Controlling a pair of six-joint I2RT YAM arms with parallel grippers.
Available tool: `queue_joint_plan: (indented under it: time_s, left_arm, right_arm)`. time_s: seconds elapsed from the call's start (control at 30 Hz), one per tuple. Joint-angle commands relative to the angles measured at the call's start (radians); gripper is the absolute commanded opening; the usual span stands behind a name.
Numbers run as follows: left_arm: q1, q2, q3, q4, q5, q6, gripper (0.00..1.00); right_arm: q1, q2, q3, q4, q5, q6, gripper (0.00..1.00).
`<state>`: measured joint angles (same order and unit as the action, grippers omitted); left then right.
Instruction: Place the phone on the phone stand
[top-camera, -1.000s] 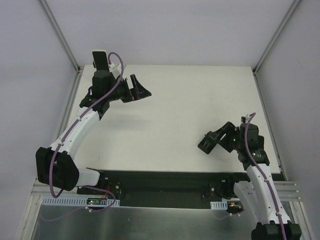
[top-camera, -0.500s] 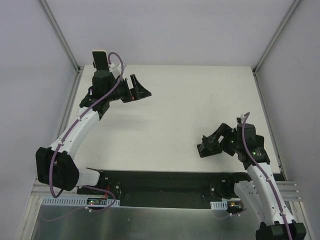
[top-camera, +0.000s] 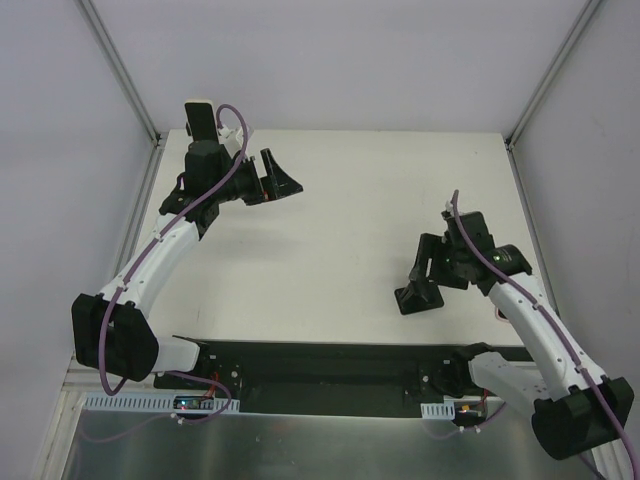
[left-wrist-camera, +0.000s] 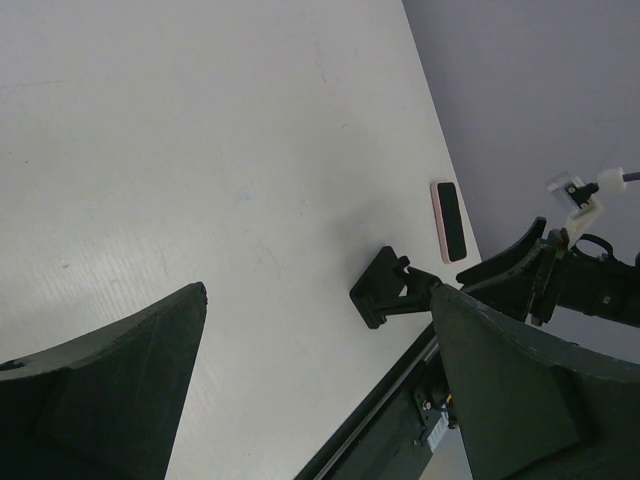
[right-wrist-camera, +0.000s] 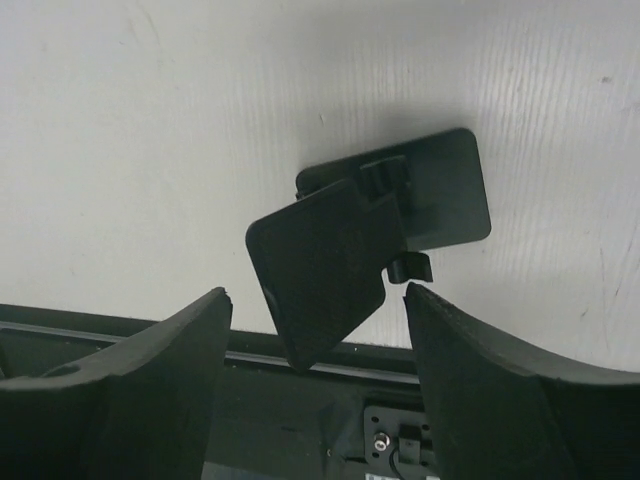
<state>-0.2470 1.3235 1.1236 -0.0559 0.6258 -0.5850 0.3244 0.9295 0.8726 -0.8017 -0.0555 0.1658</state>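
The black phone stand (top-camera: 416, 297) stands on the white table near its front edge, at the right. In the right wrist view its base (right-wrist-camera: 440, 190) lies flat and its tilted back plate (right-wrist-camera: 320, 260) points toward the camera. My right gripper (top-camera: 428, 268) hovers just above the stand, open, with its fingers either side of the plate (right-wrist-camera: 318, 295) and not touching it. The phone (left-wrist-camera: 448, 220), pink-edged with a dark screen, lies flat on the table beyond the stand in the left wrist view. It is partly hidden in the top view. My left gripper (top-camera: 283, 178) is open and empty at the far left (left-wrist-camera: 318, 295).
The table's black front rail (top-camera: 330, 365) runs just below the stand. Grey walls and metal frame posts (top-camera: 125, 75) enclose the table on the left, back and right.
My right arm has swung its elbow out to the right and its wrist has turned over the stand. The stand has stayed near the front edge. The left arm has not moved.
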Motion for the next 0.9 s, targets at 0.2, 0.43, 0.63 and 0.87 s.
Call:
queue_joint_plan:
  time_s: [0.2, 0.43, 0.63, 0.87]
  left_arm:
    - [0.008, 0.009, 0.013, 0.045, 0.034, -0.001, 0.92]
    - [0.006, 0.011, 0.015, 0.044, 0.037, -0.004, 0.92]
    - [0.008, 0.013, 0.015, 0.044, 0.037, -0.004, 0.92]
    - [0.035, 0.022, 0.016, 0.044, 0.049, -0.019, 0.92]
  right_arm:
    - [0.137, 0.172, 0.071, -0.126, 0.049, -0.031, 0.40]
    - [0.234, 0.226, 0.049, 0.034, 0.009, 0.214, 0.01]
    - [0.300, 0.258, 0.069, 0.220, 0.108, 0.391, 0.01]
    - [0.317, 0.311, 0.020, 0.493, 0.106, 0.619, 0.04]
